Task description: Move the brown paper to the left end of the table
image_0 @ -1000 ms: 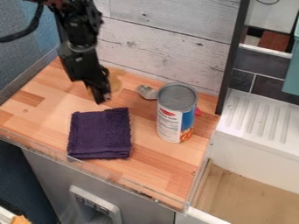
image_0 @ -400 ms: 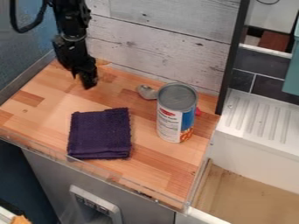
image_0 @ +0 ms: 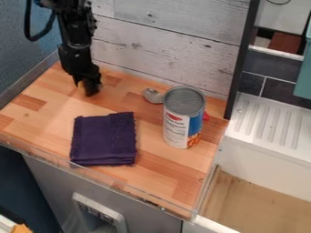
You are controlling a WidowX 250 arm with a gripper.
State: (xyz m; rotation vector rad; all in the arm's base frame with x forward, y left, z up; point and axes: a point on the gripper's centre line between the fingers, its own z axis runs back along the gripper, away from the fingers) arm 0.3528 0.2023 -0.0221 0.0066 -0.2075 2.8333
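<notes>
Potentially, a low sweep by the gripper (image_0: 89,89), its grip unclear, could crumple the tan sliver (image_0: 81,85), perhaps paper, near the worktop's (image_0: 45,118) back-left corner.

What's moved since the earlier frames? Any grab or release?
The tool has shifted left in the view and a little back toward the wall since the first frame; against the second, it sits slightly nearer the camera's edge of the counter. Grab or release: can't tell. Purple cloth, can and spoon are unchanged.
</notes>
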